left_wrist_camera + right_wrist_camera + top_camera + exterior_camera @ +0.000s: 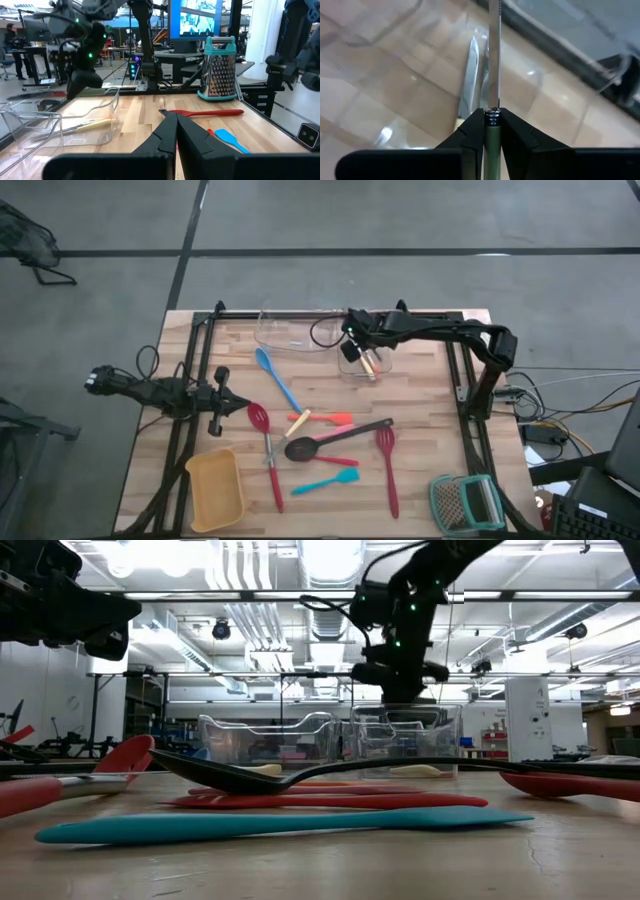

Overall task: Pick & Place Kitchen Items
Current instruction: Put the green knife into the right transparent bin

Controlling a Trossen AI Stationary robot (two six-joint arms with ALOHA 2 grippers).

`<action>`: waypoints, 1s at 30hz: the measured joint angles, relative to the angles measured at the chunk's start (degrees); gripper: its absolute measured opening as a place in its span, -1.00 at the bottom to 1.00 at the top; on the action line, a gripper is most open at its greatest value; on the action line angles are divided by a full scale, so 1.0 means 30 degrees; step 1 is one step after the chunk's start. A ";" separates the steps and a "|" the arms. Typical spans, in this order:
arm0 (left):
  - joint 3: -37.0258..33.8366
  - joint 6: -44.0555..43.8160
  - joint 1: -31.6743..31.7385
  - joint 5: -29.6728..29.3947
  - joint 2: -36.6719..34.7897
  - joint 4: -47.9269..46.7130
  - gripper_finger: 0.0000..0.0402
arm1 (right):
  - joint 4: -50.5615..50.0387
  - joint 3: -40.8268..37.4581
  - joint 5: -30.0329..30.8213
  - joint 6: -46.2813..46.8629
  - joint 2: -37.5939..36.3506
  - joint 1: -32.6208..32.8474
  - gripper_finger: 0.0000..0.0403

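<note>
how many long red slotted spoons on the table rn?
2. One red slotted spoon lies left of the black spoon, beside the yellow tray; the other red slotted spoon lies right of it. None looks hidden.

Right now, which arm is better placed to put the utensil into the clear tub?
The right. Its gripper is shut on a slim metal utensil directly over the clear tub. The left gripper waits shut at the table's left edge, holding nothing.

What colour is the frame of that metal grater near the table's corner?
Teal. The metal grater's frame shows best in the left wrist view, standing upright with a teal handle and base.
</note>
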 joint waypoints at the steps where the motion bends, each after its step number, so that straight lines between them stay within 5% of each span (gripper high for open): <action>1: 0.0000 -0.0007 0.0000 0.0000 0.0000 0.0000 -0.94 | 0.0484 -0.0320 -0.0301 0.0007 0.0000 -0.0072 -0.75; 30: -0.0002 -0.0007 0.0002 0.0000 0.0000 0.0000 -0.94 | 0.2207 -0.2655 -0.1474 0.0044 0.0007 -0.0464 -0.69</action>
